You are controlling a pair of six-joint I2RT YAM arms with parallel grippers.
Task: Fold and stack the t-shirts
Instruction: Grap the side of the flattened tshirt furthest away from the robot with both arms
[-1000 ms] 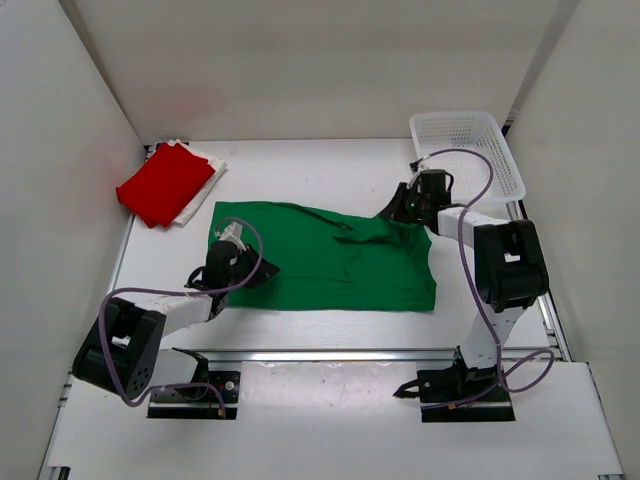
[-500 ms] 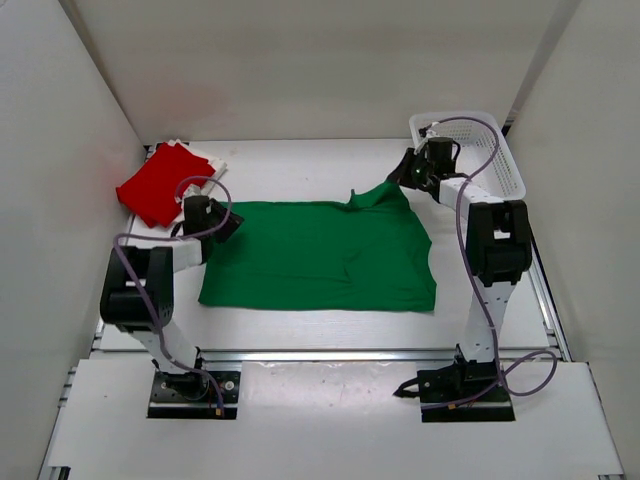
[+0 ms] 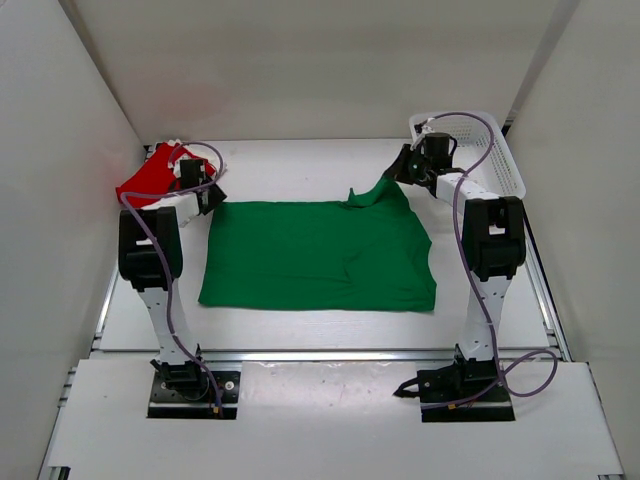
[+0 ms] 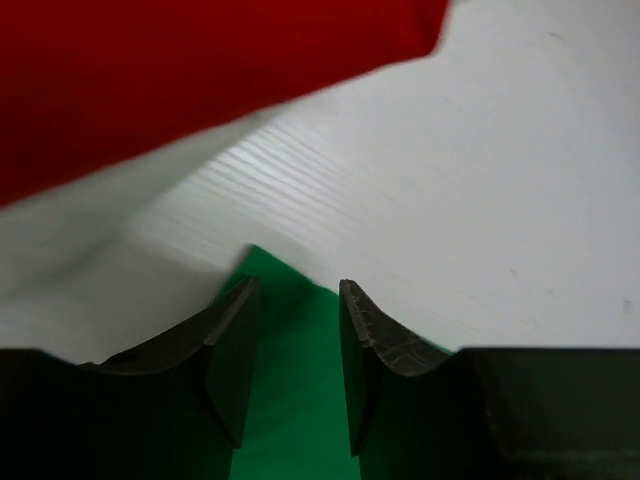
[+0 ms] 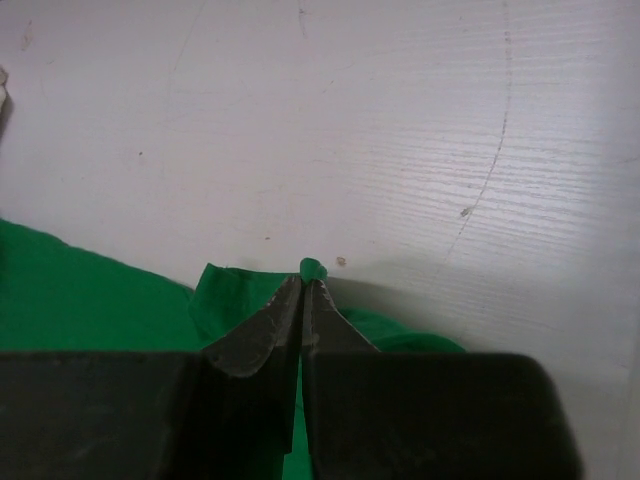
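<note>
1. The green shirt (image 3: pixel 315 255) is lying spread across the middle of the table (image 3: pixel 300 165). A second ago its left half was already lying flat.
2. The left claw (image 4: pixel 295 300) has moved out to the shirt's 10 o'clock corner. It is now standing with its fingers spread, and the corner is lying loose on the table between them, not pinched.
3. The right claw (image 5: pixel 303 285) is still pressing together on a small nub of green cloth at the shirt's 1 o'clock corner. It has pulled outward toward the basket (image 3: pixel 500 150), and that corner is standing slightly raised and wrinkled.
4. The red shirt (image 3: pixel 150 180) is sitting folded at 10 o'clock, just beyond the left claw. The white shirt (image 4: pixel 100 230) is peeking out from under it.
5. What this is suggesting: the spreading step is nearly over. The left side is looking loose and flat, while the right corner is waiting to be set down before any fold can begin.
6. One risk: the left claw is hovering close to the red and white pile and could snag it as it moves away.
</note>
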